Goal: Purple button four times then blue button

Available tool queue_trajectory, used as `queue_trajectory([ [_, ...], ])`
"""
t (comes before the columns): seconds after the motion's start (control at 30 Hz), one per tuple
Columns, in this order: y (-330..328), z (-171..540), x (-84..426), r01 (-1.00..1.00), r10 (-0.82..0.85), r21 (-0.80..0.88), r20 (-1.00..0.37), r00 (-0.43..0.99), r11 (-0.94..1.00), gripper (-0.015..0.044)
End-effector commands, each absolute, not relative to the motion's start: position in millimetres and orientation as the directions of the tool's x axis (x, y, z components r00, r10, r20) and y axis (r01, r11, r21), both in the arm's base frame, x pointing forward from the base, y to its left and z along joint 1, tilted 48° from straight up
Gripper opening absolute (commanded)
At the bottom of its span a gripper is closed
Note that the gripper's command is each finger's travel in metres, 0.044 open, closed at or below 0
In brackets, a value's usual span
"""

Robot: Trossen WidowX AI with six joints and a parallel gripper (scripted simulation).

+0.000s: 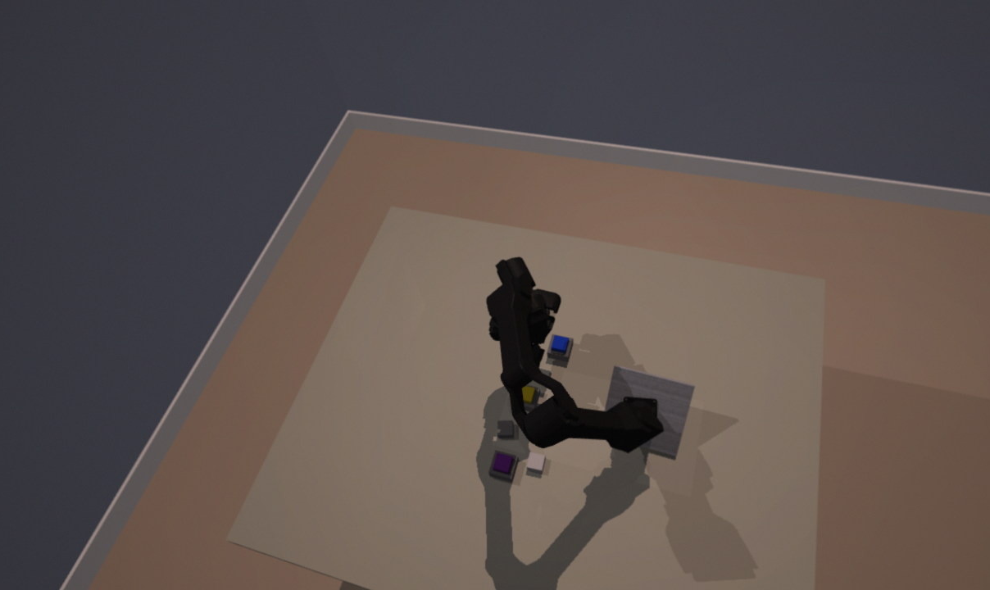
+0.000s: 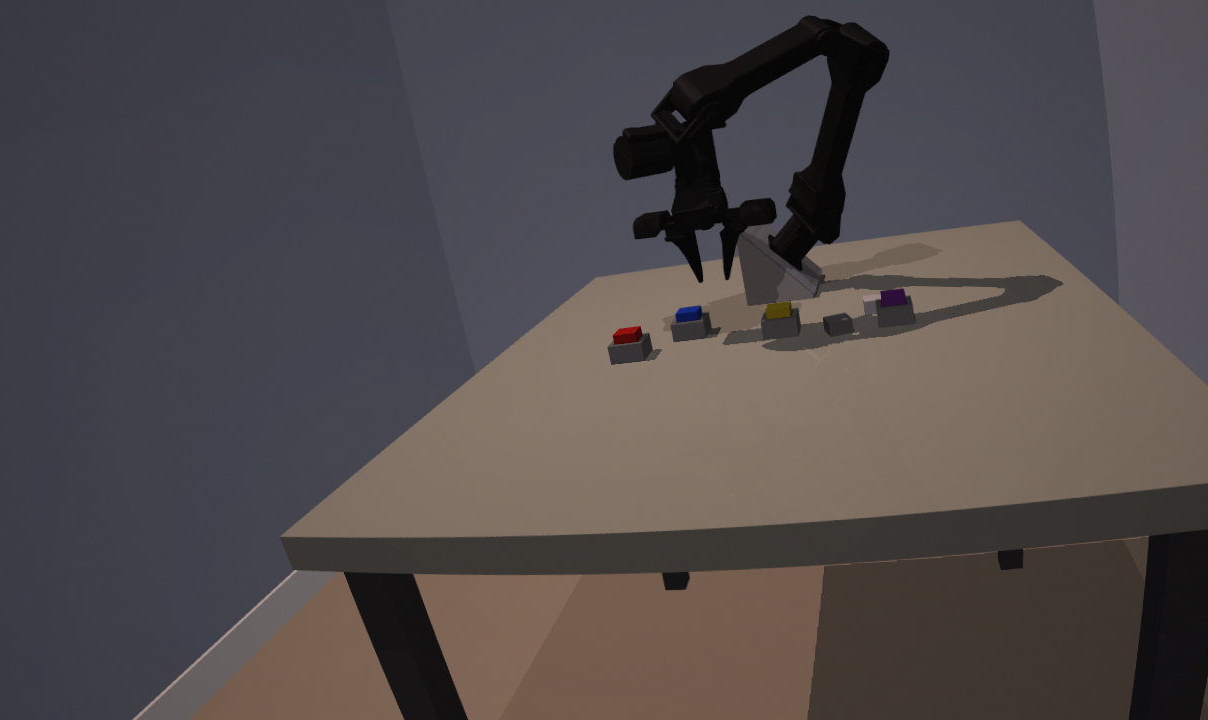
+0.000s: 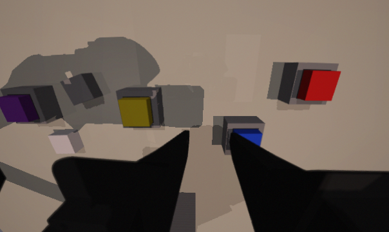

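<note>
The purple button (image 1: 502, 463) (image 2: 893, 297) (image 3: 14, 109) stands at one end of the row, at the left of the wrist view, with its cap up. The blue button (image 1: 559, 343) (image 2: 688, 314) (image 3: 254, 136) also has its cap up. My gripper (image 2: 714, 279) (image 3: 209, 136) is open and empty, with a moderate gap between the fingertips. It hangs above the table near the blue button, on the yellow button's side. In the wrist view the right finger covers part of the blue cap. In the top view the arm hides the fingertips.
A yellow button (image 1: 529, 393) (image 2: 778, 310) (image 3: 134, 112) stands between blue and purple. A red button (image 2: 627, 334) (image 3: 321, 85) stands beyond blue. A dark grey block (image 1: 506, 428) (image 2: 838, 325) (image 3: 80, 88) and a whitish block (image 1: 535, 462) (image 2: 870, 305) (image 3: 62, 143) lie near purple.
</note>
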State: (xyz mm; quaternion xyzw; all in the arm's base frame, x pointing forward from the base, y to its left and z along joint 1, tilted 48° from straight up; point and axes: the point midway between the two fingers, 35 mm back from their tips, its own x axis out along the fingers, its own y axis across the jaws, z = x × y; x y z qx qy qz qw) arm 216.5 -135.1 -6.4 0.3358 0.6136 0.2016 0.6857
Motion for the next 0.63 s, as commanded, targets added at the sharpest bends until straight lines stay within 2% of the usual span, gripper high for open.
queue_trajectory([
  [0.0, -111.8, 51.9, 247.2, 0.135, 0.670, 0.695, -0.717, 0.190, 0.706, 0.0256],
  [0.2, -46.2, 146.8, 262.4, 0.145, 0.689, 0.718, -0.695, 0.206, 0.681, 0.0400],
  [0.37, 12.8, 214.8, 243.7, 0.143, 0.724, 0.752, -0.659, 0.206, 0.644, 0.0400],
  [0.6, 19.5, 222.1, 239.8, 0.143, 0.729, 0.756, -0.654, 0.205, 0.638, 0.0400],
])
